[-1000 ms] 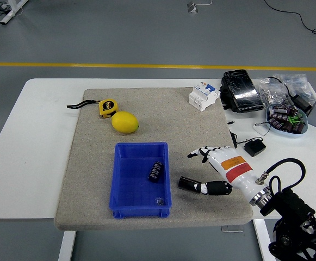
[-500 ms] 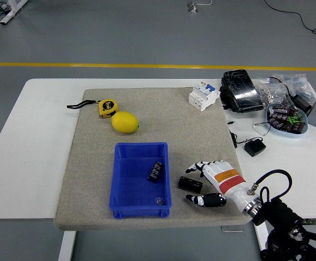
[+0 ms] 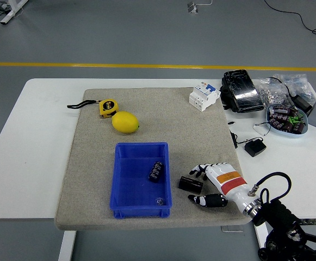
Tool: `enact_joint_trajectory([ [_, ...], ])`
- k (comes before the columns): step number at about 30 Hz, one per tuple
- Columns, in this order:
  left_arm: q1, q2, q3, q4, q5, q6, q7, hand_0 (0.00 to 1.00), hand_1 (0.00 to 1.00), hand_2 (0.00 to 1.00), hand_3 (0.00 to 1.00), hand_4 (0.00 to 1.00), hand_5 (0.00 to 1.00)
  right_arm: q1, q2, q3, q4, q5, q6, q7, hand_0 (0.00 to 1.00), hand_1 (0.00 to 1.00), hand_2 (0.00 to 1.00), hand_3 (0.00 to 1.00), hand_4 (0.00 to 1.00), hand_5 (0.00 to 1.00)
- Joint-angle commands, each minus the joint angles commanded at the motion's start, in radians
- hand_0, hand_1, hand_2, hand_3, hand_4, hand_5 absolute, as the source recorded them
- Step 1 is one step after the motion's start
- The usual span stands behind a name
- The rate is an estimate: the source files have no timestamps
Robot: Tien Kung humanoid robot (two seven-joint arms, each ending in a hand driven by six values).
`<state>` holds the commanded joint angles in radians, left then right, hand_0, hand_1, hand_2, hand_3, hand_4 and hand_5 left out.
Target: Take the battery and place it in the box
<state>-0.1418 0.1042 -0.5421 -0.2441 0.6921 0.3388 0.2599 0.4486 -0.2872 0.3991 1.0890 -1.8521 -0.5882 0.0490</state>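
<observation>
Blue box (image 3: 140, 179) already holds one dark cell; the black battery (image 3: 191, 184) I want lies on the mat just right of the box. My right hand (image 3: 215, 185) has drawn back a little toward me, and its fingers stay apart around the battery, not clamped. I judge the grasp is near, not made.

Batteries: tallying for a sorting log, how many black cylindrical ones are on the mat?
2: one battery lies inside the blue box; another battery lies on the mat by the right hand.
</observation>
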Motion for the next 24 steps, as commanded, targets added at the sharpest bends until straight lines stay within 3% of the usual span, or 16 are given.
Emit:
enact_joint_trajectory([
  [24, -0.004, 0.0, 0.0, -0.001, 0.004, -0.002, 0.001, 0.575, 0.55, 0.594, 0.573, 0.631, 0.575, 0.011, -0.002, 0.003, -0.014, 0.015, -0.025, 0.02, 0.245, 0.316, 0.416, 0.524, 0.752, 0.332],
])
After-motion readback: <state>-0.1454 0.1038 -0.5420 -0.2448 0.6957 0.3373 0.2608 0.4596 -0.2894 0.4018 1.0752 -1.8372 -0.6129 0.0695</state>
